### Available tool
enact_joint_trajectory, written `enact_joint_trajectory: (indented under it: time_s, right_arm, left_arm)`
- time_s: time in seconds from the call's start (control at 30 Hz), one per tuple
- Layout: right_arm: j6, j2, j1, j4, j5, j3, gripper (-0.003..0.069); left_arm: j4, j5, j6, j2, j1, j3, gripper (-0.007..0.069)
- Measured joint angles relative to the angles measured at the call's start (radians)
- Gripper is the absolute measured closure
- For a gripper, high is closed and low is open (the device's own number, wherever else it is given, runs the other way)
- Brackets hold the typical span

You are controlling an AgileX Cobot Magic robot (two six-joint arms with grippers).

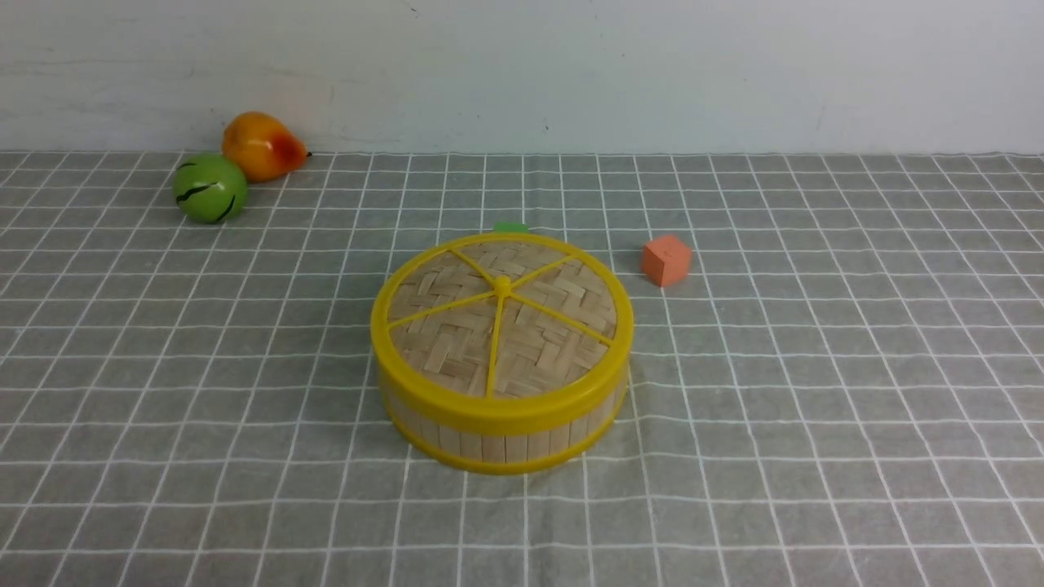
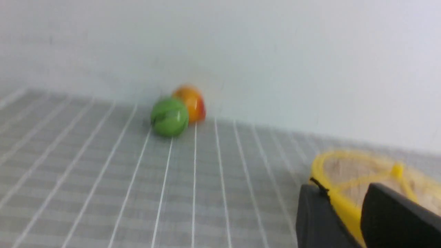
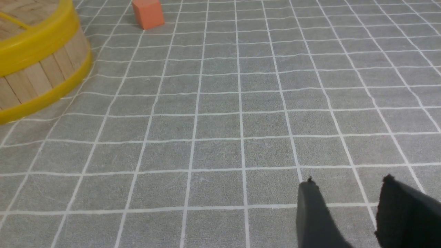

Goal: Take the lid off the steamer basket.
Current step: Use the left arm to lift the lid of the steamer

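Right, got the lid (image 1: 502,318) seated flat on the steamer basket (image 1: 506,444), closed, bang in the middle of the grey checked surface (image 1: 816,408). Can spot an orange cube (image 1: 666,260) a bit to its far right, not touching, plus a green sliver (image 1: 510,227) peeking out behind the far rim. Way off at far left by the wall (image 1: 571,73): a green round fruit (image 1: 210,188) touching an orange-yellow fruit (image 1: 261,145). As for the left gripper (image 2: 344,193), fingers apart, gripping nothing, off to the basket's left with the lid's rim showing past them. Same for the right gripper (image 3: 348,181): spread, empty, over bare cloth right of the basket.
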State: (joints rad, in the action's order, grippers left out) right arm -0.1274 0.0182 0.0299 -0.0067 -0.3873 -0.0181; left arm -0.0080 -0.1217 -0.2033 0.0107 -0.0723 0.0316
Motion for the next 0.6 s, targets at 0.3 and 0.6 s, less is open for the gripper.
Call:
enact_joint_trajectory:
  time_s: [0.3, 0.6]
  right_arm:
    - [0.000, 0.000, 0.000, 0.000, 0.000, 0.000, 0.0417]
    - [0.000, 0.000, 0.000, 0.000, 0.000, 0.000, 0.0417]
  left_arm:
    - [0.000, -0.598, -0.069, 0.000, 0.000, 0.000, 0.0424]
    - [0.041, -0.547, -0.325, 0.000, 0.000, -0.173, 0.0421]
